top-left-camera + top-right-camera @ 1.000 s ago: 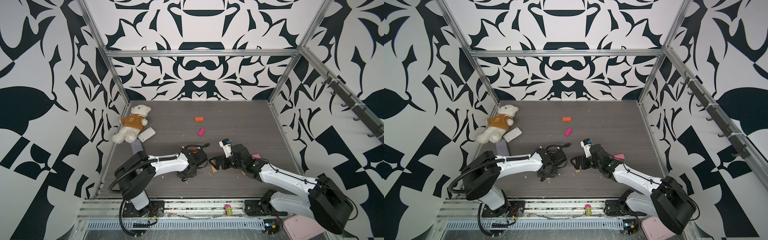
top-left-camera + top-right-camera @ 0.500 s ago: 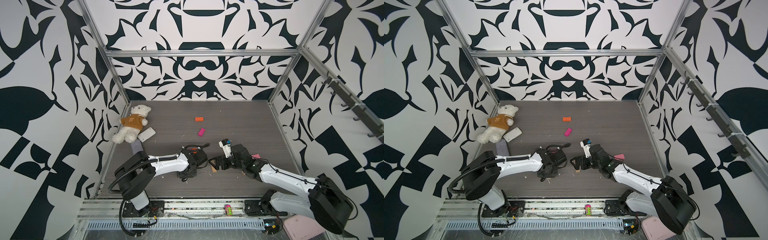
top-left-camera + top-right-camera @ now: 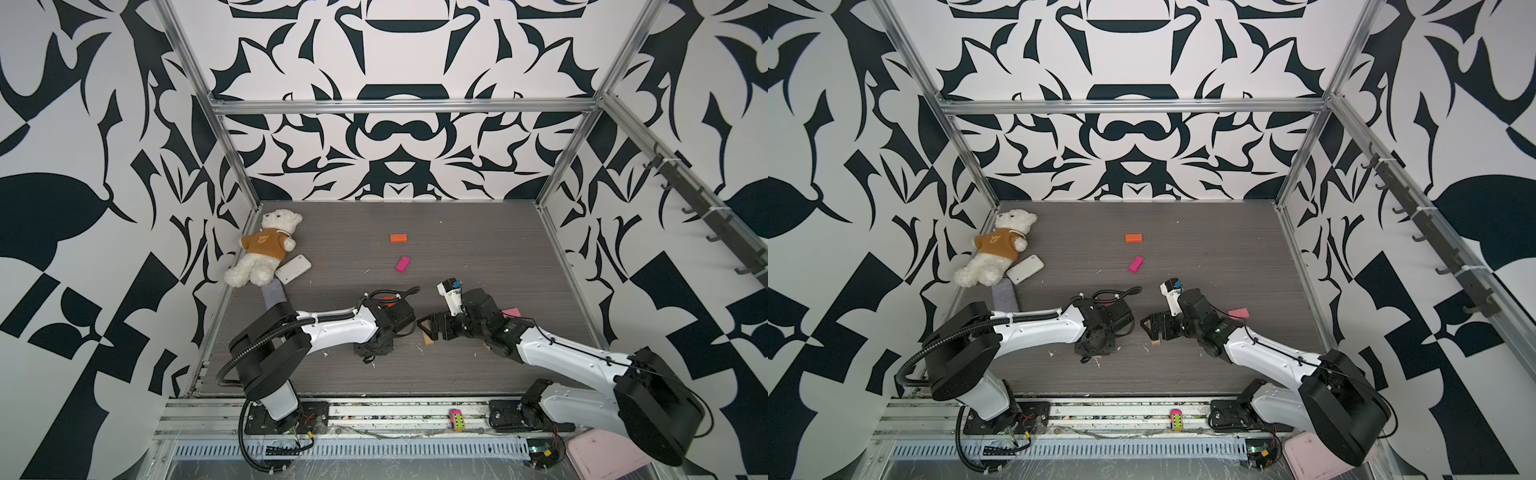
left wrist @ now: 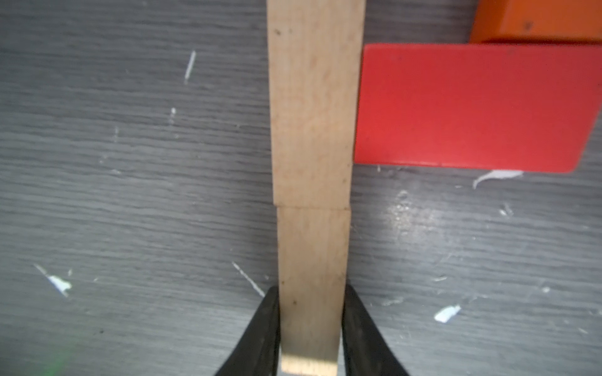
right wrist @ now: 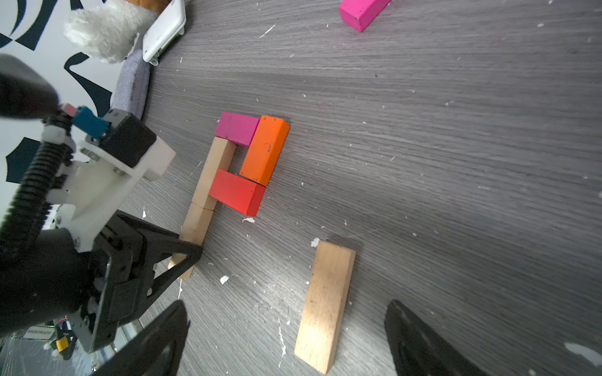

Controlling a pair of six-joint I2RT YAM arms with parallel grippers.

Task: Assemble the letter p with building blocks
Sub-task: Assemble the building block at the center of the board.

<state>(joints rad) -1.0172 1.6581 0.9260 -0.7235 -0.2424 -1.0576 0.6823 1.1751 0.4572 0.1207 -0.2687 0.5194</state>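
In the right wrist view, building blocks lie in a p shape: a magenta block (image 5: 237, 128), an orange block (image 5: 264, 149) and a red block (image 5: 237, 192) form the loop beside a stem of two tan blocks. My left gripper (image 4: 311, 325) is shut on the lower tan block (image 4: 311, 260), which butts end to end against the upper tan block (image 4: 314, 97). My right gripper (image 5: 288, 306) stands open, low over a loose tan block (image 5: 325, 306) lying flat between its fingers without touching them. In both top views the arms hide the p shape.
Loose blocks lie farther back: orange (image 3: 398, 238), magenta (image 3: 403, 263), and light pink (image 3: 512, 311) beside the right arm. A teddy bear (image 3: 266, 249), a white phone (image 3: 293, 269) and a grey pad (image 3: 274, 295) sit at the back left. A toy car (image 3: 456, 419) rests on the front rail.
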